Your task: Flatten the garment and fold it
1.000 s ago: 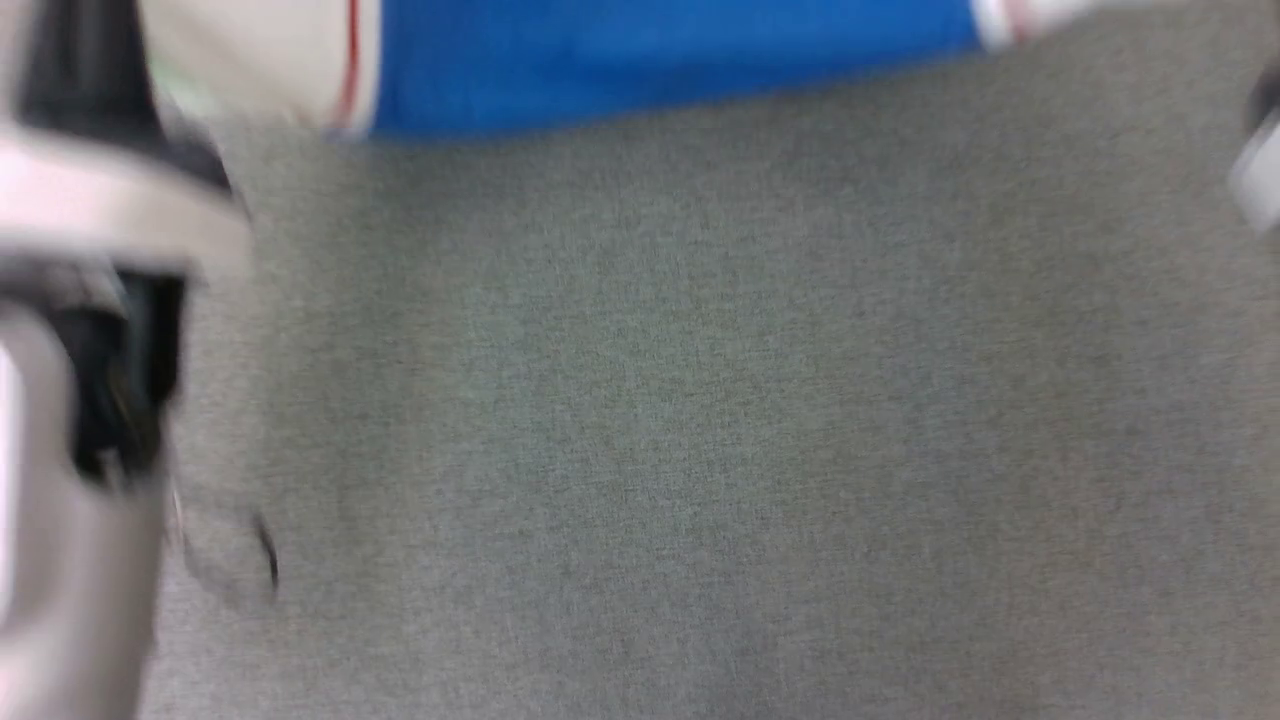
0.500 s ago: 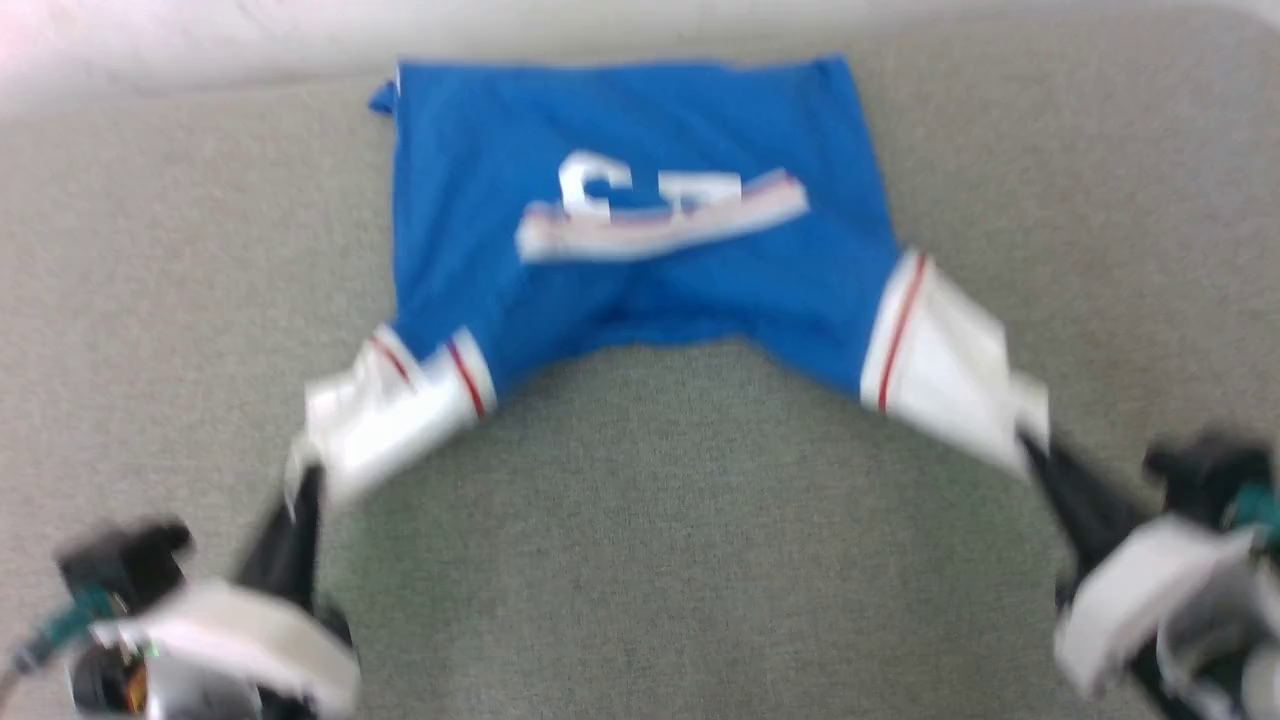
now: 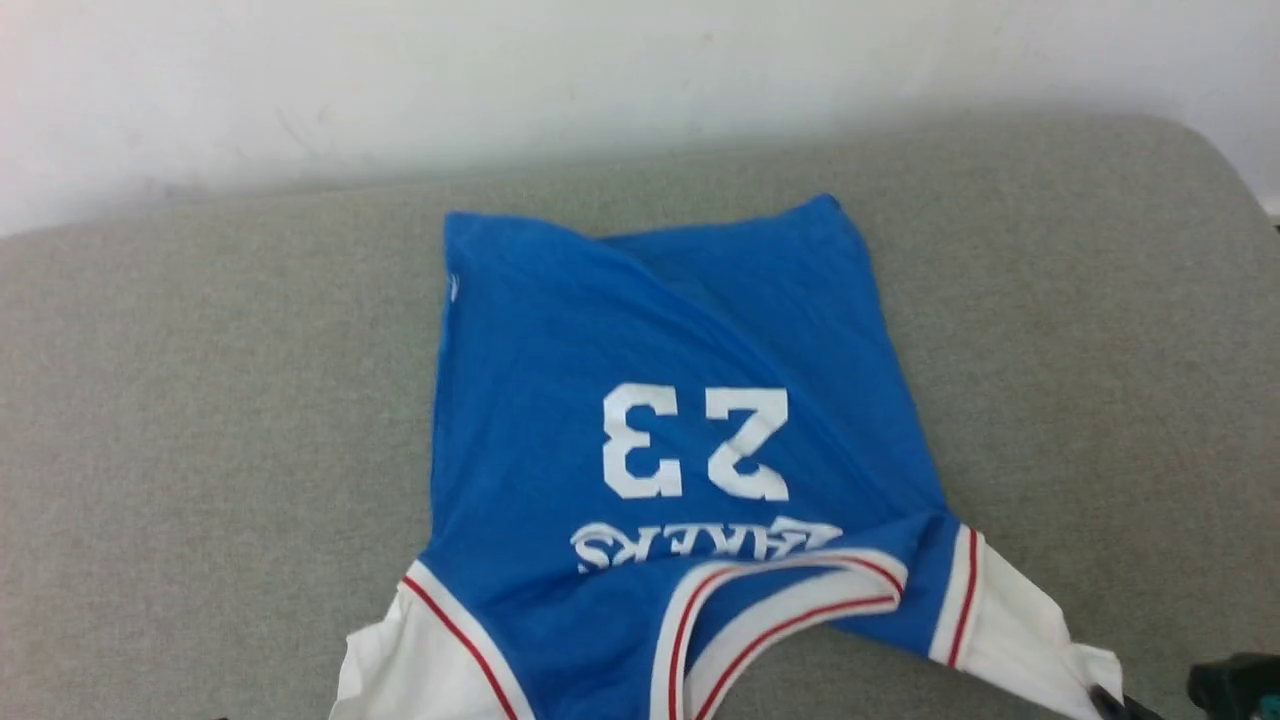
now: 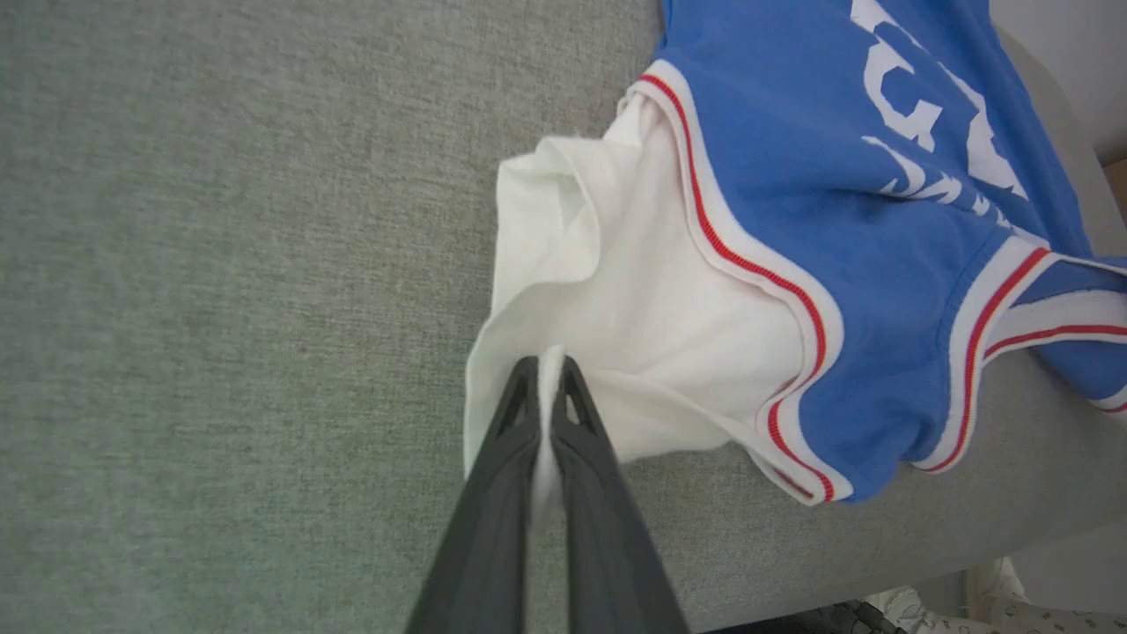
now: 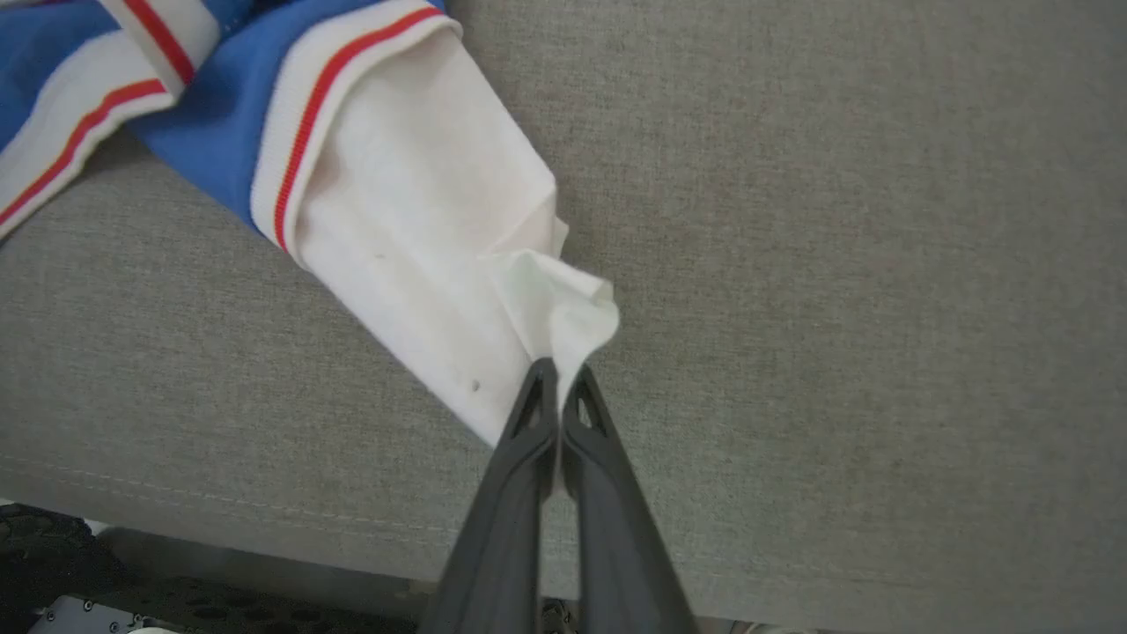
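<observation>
Wrist views: left hand (image 4: 547,368), right hand (image 5: 560,373) pinching garment (image 4: 775,141) sleeves.

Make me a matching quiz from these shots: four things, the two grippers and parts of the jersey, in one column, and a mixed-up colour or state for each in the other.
Column A
1. left gripper
2. right gripper
3. number 23
4. neck trim

Column B
a. white with red stripes
b. shut on the lower-right sleeve of the head view
c. white, upside down in the head view
d. shut on the lower-left sleeve of the head view

Pairs: 1-d, 2-b, 3-c, 4-a
</observation>
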Robot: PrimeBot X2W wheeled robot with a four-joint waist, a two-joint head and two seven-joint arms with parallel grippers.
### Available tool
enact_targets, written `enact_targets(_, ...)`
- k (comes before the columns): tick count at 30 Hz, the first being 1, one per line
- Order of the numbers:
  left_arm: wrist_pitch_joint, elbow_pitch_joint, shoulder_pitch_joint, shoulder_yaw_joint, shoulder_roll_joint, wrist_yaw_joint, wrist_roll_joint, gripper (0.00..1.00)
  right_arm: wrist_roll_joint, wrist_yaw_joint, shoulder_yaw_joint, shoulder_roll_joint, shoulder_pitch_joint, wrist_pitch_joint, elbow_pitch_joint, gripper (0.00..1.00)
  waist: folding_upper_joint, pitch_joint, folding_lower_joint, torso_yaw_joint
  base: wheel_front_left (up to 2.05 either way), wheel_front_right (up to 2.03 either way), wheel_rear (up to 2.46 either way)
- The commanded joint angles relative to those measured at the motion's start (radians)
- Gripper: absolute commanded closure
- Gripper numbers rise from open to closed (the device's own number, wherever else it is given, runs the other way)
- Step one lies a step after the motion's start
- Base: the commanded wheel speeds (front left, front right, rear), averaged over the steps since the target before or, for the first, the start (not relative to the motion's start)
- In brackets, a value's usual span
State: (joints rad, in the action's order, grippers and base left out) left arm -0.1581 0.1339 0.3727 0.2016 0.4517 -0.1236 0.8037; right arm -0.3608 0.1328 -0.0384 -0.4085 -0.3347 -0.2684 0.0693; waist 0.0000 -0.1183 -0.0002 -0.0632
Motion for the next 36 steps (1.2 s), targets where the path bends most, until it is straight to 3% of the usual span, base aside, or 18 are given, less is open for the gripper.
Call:
enact_targets(1,0.000,-0.001,0.005,0.000,0.007,0.003,0.006,1.00,-0.003,-0.002,0.004,-0.003,-0.004,-0.002,-0.003,1.00,0.0000,0.009,0.0002,-0.004,0.00,0.00,0.00)
enact_targets(11,-0.008,0.020,0.071,-0.045,0.045,-0.031,0.018,1.00,-0.023,-0.002,0.067,-0.035,-0.095,-0.083,-0.001,1.00,0.0000,0.023,0.0002,0.007,0.00,0.00,0.00)
enact_targets(16,0.014,0.057,0.065,-0.058,0.031,-0.033,0.028,1.00,-0.024,-0.002,0.082,-0.018,-0.087,-0.078,0.013,1.00,0.0000,0.024,0.0002,0.013,0.00,0.00,0.00)
enact_targets(17,0.017,0.064,0.059,-0.056,0.026,-0.031,0.030,1.00,-0.022,-0.002,0.085,-0.011,-0.079,-0.075,0.014,0.87,0.0000,0.024,0.0002,0.014,0.00,0.00,0.00)
enact_targets(18,0.018,0.071,0.053,-0.052,0.021,-0.030,0.032,1.00,-0.017,-0.002,0.085,-0.004,-0.070,-0.075,0.016,0.59,0.0000,0.024,0.0002,0.015,0.00,0.00,0.00)
enact_targets(19,0.018,0.076,0.048,-0.048,0.018,-0.029,0.031,1.00,-0.014,-0.002,0.081,0.001,-0.062,-0.079,0.019,0.09,0.0000,0.025,0.0002,0.015,0.00,0.00,0.00)
enact_targets(20,0.018,0.082,0.044,-0.045,0.016,-0.030,0.029,1.00,-0.015,-0.002,0.077,0.006,-0.053,-0.083,0.024,0.00,0.0000,0.025,0.0002,0.015,0.00,0.00,0.00)
enact_targets(27,0.021,0.142,0.008,-0.037,0.014,-0.047,0.005,1.00,-0.058,-0.002,0.132,0.018,0.118,-0.098,0.158,0.00,0.0000,-0.036,0.0002,0.022,0.00,0.00,0.00)
enact_targets(32,0.023,0.190,-0.041,-0.031,0.014,-0.058,-0.017,1.00,-0.068,-0.002,0.182,-0.016,0.389,-0.122,0.270,0.00,0.0000,-0.116,0.0002,0.041,0.00,0.00,0.00)
enact_targets(36,0.024,0.221,-0.088,-0.019,0.010,-0.060,-0.037,1.00,-0.051,-0.002,0.142,-0.065,0.636,-0.186,0.270,0.00,0.0000,-0.185,0.0002,0.063,0.00,0.00,0.00)
